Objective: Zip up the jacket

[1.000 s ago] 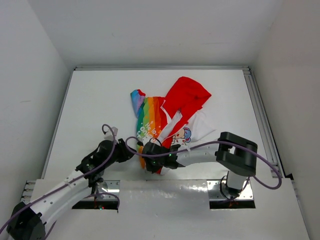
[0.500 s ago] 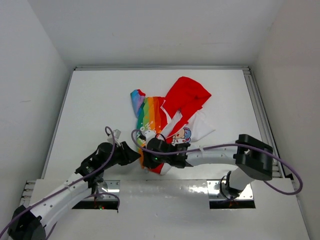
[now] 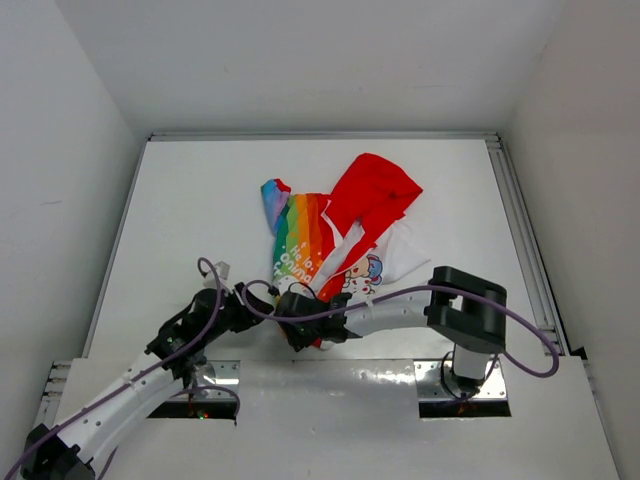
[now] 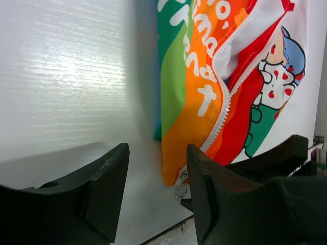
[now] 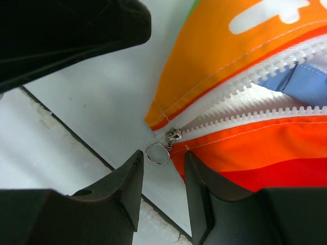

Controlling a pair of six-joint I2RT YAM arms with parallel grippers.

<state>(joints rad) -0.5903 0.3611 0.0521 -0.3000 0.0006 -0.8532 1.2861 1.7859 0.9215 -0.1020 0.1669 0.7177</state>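
The left claw (image 4: 157,153) stands part open and empty, low over the white surface (image 3: 190,210), with the near hem corner (image 4: 171,176) of the small child's soft fabric jacket (image 3: 305,250) (rainbow-striped panel, white cartoon-printed front, red hood) lying just ahead of it and touching the inner side of its right finger (image 4: 202,178). The garment spreads forward from that claw and off to its right. It lies flat on the surface, hem nearest the arms and red hood (image 3: 375,195) farthest away. At the bottom of the hem, the small metal ring pull (image 5: 157,153) hangs off the silver zip slider (image 5: 172,136). It sits right in the gap of the right claw (image 5: 163,158), whose jaws are narrowly parted and, as far as the wrist view shows, not pinching it. Ahead of that claw and to its right, the two rows of white zipper teeth (image 5: 240,94) fan apart, so the front looks unzipped from the hem up. I judge that the coming move turns on the zip's long axis, which runs away from the right claw towards the hood. The right claw is the nearer one to the pull. The left claw is placed to pin the hem corner while the slider is drawn along that line.
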